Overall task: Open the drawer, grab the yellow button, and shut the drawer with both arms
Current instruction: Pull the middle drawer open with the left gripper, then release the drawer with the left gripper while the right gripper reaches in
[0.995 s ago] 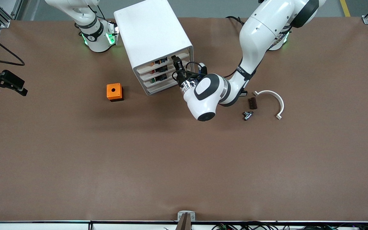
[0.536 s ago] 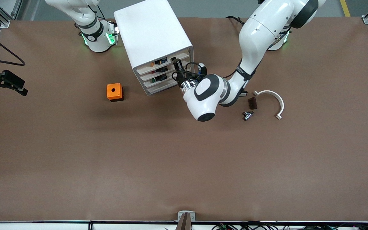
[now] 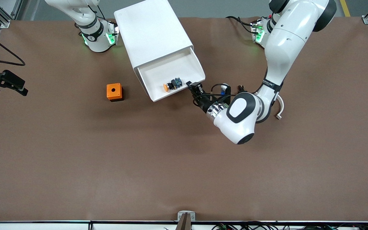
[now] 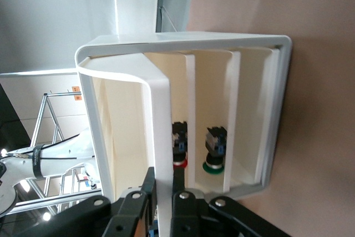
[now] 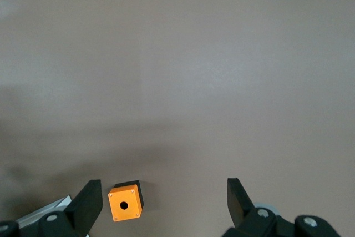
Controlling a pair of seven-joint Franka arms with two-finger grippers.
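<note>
The right gripper [image 5: 161,201] is being held spread wide above the brown counter [image 5: 183,70]. An orange cube [image 5: 125,201] with a hole is being framed between its fingers [image 5: 87,201], at seven o'clock.

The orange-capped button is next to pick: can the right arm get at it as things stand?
Probably yes. The top drawer is pulled out, the orange-capped button lies uncovered in it, and the right gripper is open. The left gripper holds only the drawer's front edge.
</note>
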